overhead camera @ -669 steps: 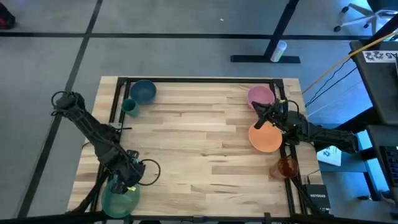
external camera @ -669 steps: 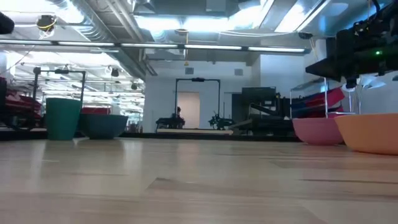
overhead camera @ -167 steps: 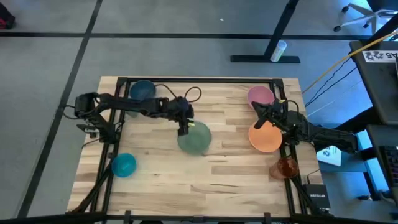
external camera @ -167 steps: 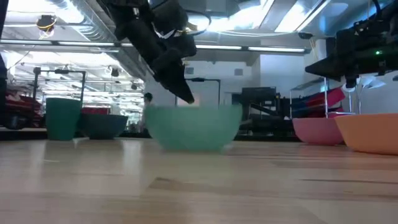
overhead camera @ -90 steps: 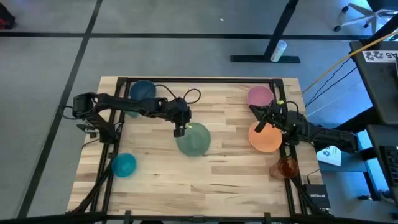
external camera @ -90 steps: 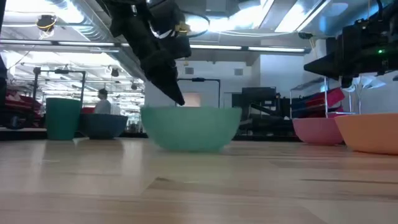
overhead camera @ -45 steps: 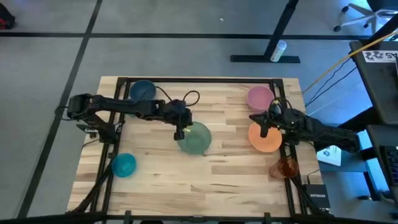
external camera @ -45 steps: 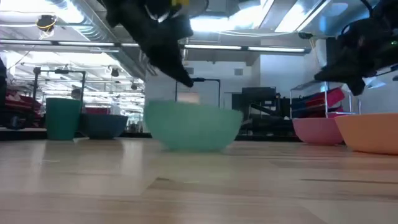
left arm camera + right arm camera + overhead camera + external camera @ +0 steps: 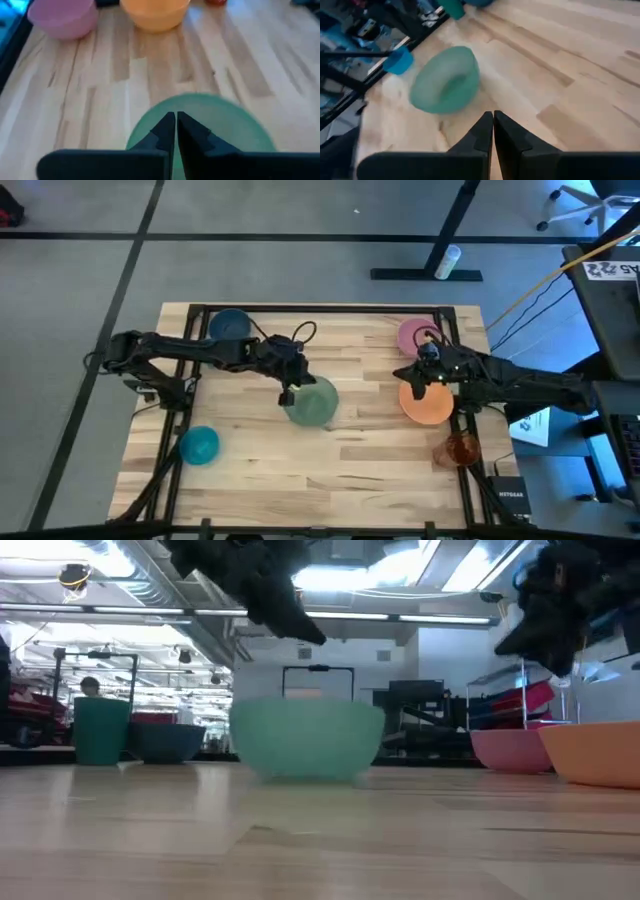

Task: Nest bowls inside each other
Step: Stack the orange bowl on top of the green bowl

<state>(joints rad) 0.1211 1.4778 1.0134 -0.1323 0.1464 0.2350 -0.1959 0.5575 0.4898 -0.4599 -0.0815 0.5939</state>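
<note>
While the left end effector [image 9: 291,389] hangs over the teal-green bowl's [image 9: 311,401] rim at its 9 o'clock side, its fingers are pressed together and hold nothing. That bowl sits upright near the middle of the desk [image 9: 350,470]. The right end effector [image 9: 419,374], fingers also closed and empty, is above the 10 o'clock edge of the orange bowl [image 9: 428,402], which stands at the desk's 3 o'clock side with the pink bowl [image 9: 417,335] just beyond it toward 1 o'clock. A bright blue bowl [image 9: 199,445] rests at 8 o'clock, a dark blue bowl [image 9: 229,325] at 11 o'clock beside a narrow green cup [image 9: 101,730].

Judged risks: closed fingers lowered onto a rim would push or tip a light bowl rather than grip it. Nesting a larger bowl into a smaller one would leave it perched and wobbling. Both arms reaching toward the centre could collide. A see-through orange-red cup [image 9: 461,448] near 4 o'clock could be knocked by the right arm.
</note>
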